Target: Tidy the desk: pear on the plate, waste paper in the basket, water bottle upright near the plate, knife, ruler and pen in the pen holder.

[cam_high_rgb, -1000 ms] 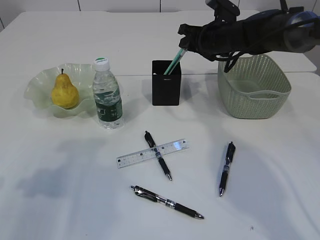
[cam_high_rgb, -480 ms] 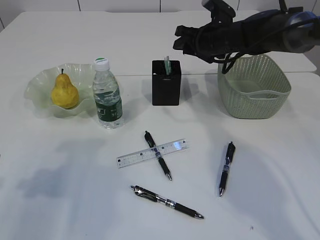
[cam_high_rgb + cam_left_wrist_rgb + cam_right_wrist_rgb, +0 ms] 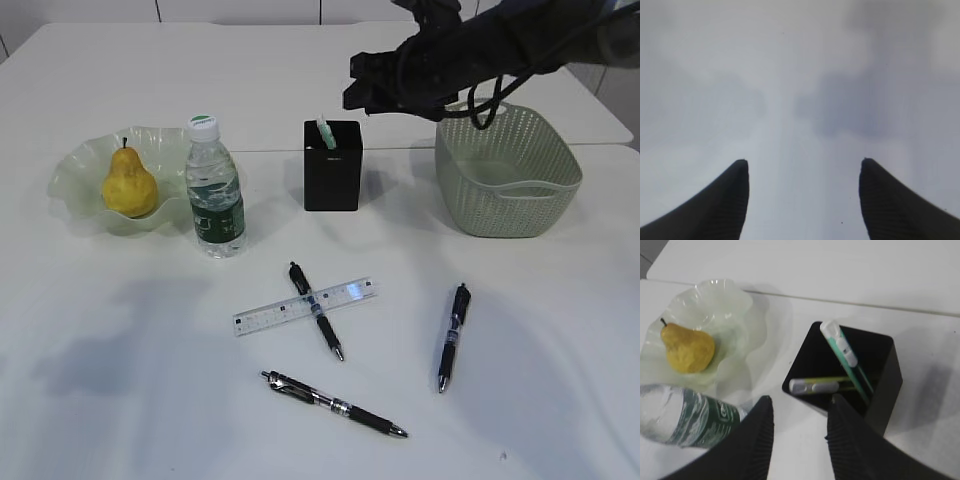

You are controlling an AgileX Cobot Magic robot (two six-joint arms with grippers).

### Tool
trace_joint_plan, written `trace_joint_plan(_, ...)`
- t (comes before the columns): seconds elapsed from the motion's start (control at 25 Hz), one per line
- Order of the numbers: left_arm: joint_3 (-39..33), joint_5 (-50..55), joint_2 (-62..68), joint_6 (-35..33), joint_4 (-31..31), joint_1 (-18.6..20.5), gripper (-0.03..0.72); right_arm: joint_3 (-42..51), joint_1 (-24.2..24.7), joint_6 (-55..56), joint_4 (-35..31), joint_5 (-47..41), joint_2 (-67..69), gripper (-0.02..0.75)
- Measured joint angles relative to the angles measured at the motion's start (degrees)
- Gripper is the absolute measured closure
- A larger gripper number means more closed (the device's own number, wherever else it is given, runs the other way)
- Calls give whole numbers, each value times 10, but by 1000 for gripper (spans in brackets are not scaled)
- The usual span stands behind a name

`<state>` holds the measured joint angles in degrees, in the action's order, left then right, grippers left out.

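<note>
right fingers apart, empty | above pen holder

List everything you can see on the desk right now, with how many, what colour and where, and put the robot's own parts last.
pear: 1, yellow, on the plate
plate: 1, pale green glass, far left
bottle: 1, clear with green label and white cap, upright beside the plate
pen holder: 1, black, centre back
knives: 2, green and yellow-green with white ends, inside the pen holder
basket: 1, sage green, right back; contents not visible
ruler: 1, clear, centre front, lying across a pen
pens: 3, black, front of desk; one under the ruler
desk: 1, white
right gripper: 1, black, above the pen holder, open, holding nothing
left gripper: 1, black, open, empty, over bare desk
</note>
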<state>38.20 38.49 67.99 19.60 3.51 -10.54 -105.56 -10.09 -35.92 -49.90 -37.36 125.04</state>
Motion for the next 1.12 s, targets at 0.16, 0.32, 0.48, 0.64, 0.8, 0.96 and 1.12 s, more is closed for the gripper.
trace_joint_plan(0.16,0,1,0,0,2,0,200,0,0,49,90,-78,-42,467)
trace_joint_plan(0.32,0,2,0,0,2,0,200,0,0,71,158,-167,-84,466)
trace_joint_plan(0.48,0,5,0,0,13,0,200,0,-3,83,209,-221,-127,466)
trace_joint_plan(0.64,0,7,0,0,21,0,200,18,-9,88,221,-230,-178,466)
trace_joint_plan(0.8,0,7,0,0,21,0,200,68,-11,90,222,-236,-226,466)
trace_joint_plan(0.96,0,7,0,0,21,0,203,125,-13,88,227,-238,-265,466)
trace_joint_plan(1.12,0,7,0,0,21,0,204,164,-48,72,280,-241,-285,466)
